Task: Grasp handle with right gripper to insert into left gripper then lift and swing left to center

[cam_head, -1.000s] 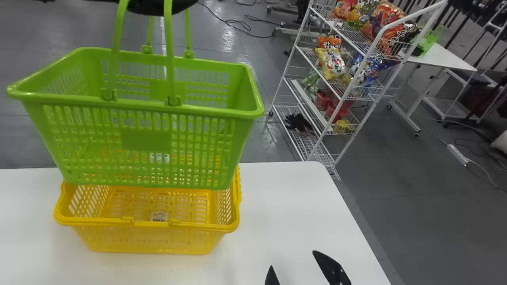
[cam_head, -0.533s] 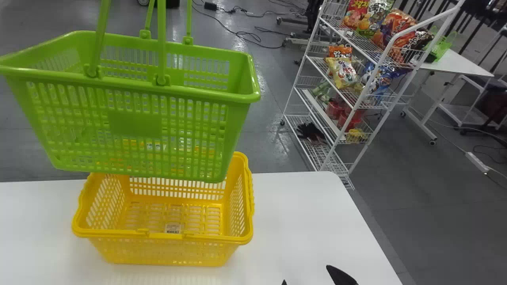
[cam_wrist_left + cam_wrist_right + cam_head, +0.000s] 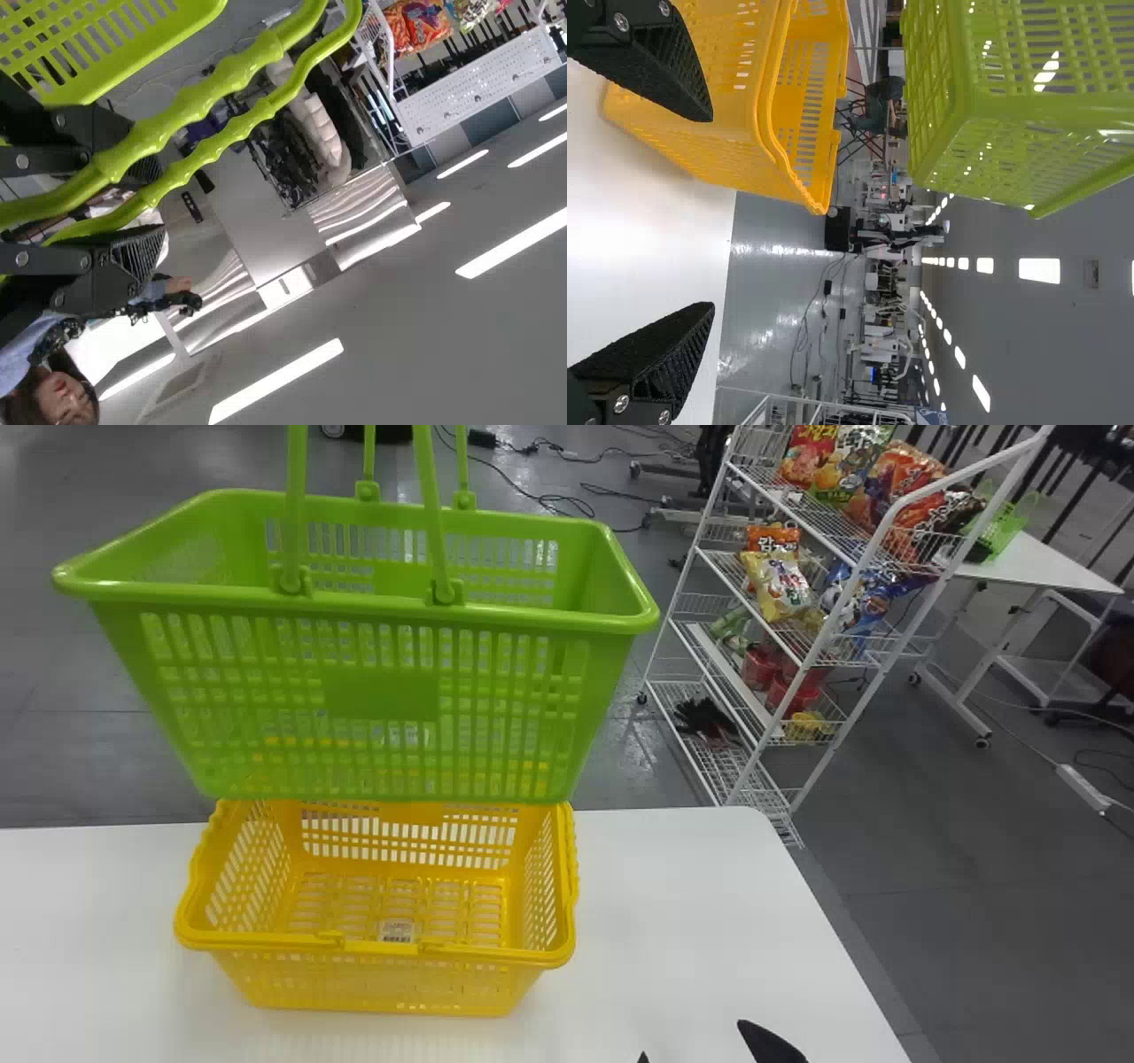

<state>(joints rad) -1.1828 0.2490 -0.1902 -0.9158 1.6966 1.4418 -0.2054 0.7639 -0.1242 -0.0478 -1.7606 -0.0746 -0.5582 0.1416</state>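
Right hand [image 3: 693,1039] over white table [image 3: 673,921], rack [image 3: 731,677] beyond

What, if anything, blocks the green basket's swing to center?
Nothing visible at its height. The green basket hangs from the left gripper; the yellow basket on the table sits lower, with a gap between in the right wrist view.

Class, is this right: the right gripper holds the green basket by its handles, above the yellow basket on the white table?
Not quite: the left wrist view shows the left gripper holding the handles. The green basket does hang above the yellow basket on the white table.
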